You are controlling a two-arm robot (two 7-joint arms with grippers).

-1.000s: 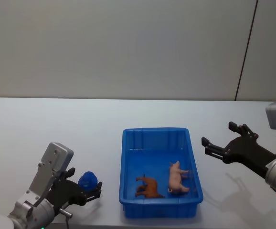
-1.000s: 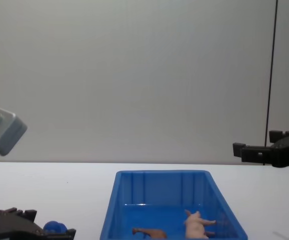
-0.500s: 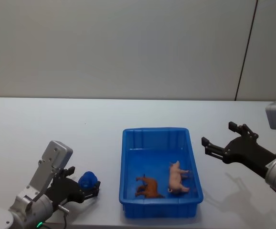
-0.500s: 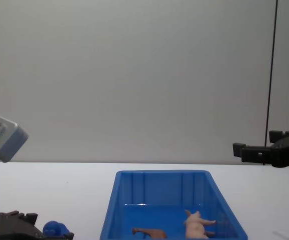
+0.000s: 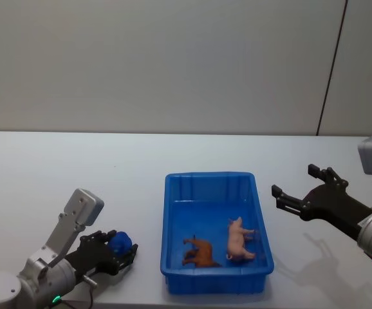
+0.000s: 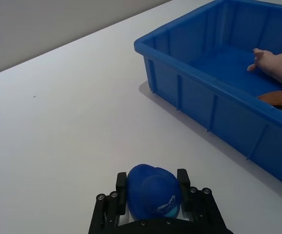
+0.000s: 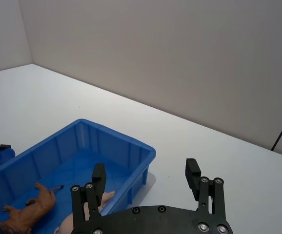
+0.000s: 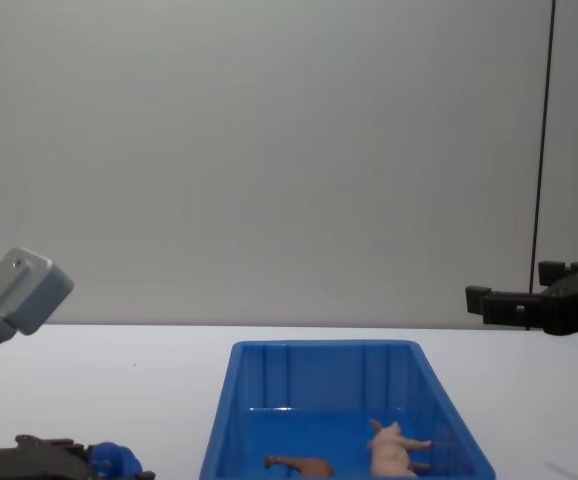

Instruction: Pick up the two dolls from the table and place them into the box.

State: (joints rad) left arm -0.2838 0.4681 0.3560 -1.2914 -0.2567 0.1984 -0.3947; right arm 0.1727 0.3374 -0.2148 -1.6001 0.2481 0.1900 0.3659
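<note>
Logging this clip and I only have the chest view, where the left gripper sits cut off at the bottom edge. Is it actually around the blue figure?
Observer: Yes. In the left wrist view the left gripper has a finger on each side of the blue figure, which sits on the table.
Operator: What's already in the box?
Observer: The pink pig and the brown animal lie side by side on the floor of the box.
Operator: And the right gripper?
Observer: The right gripper hangs open to the right of the box, holding nothing.
</note>
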